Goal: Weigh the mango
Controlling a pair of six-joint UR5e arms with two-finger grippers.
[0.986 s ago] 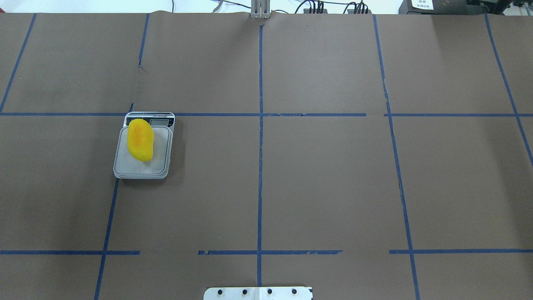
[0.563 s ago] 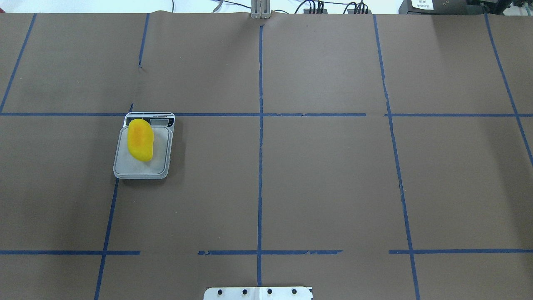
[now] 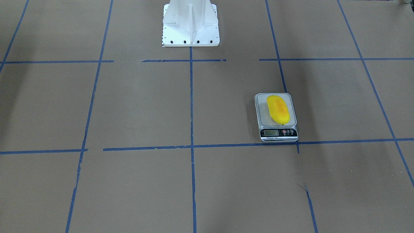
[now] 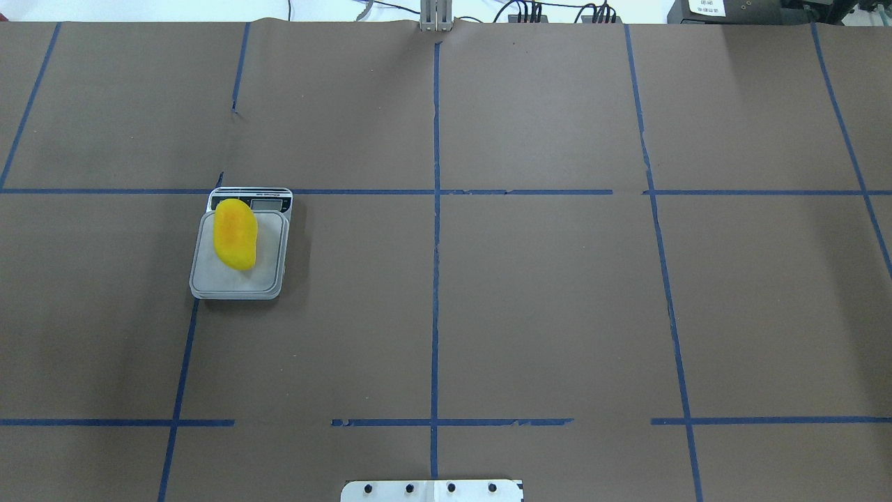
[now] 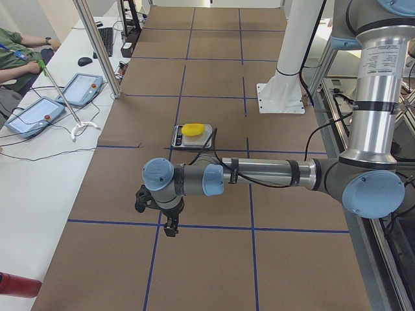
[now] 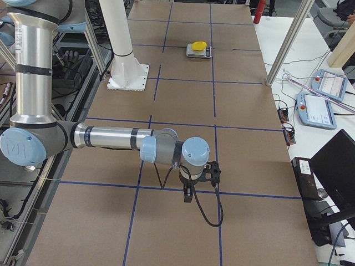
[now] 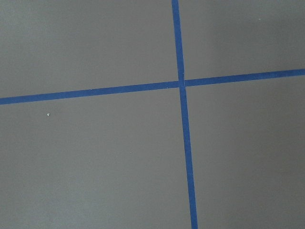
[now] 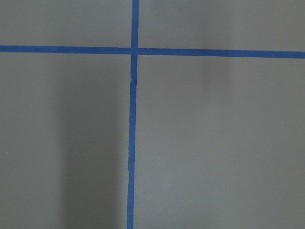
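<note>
Plainly set down for weighing, the mango [image 3: 278, 110] is seen from the front-facing camera lying lengthwise on the platform of the scale [image 3: 262, 113], on the robot's left half of the brown table [image 3: 129, 106]. One end lies close to the display strip [image 3: 278, 132] (its digits are too small to be read). From overhead, the fruit is shown toward the platform's far left part, its far tip appearing to reach the edge beside the display; no arm is caught in either of these views. In the left side view, the left gripper [image 5: 170, 228] is pictured hanging high over a blue tape line [image 5: 214, 227], well apart from the scale. Whether its fingers are spread or closed cannot be told from there, and nothing is seen held. In the right side view, the right gripper [image 6: 188, 197] is likewise pictured over tape far from the scale, and its opening cannot be judged either. Only bare paper and crossed tape are shown by both wrist cameras, with no fingers. The placing is judged done. For a good reading, the arms are best held clear of the platform, the table left unjolted and the figure allowed to settle, with the mango borne wholly by the platform.
</note>
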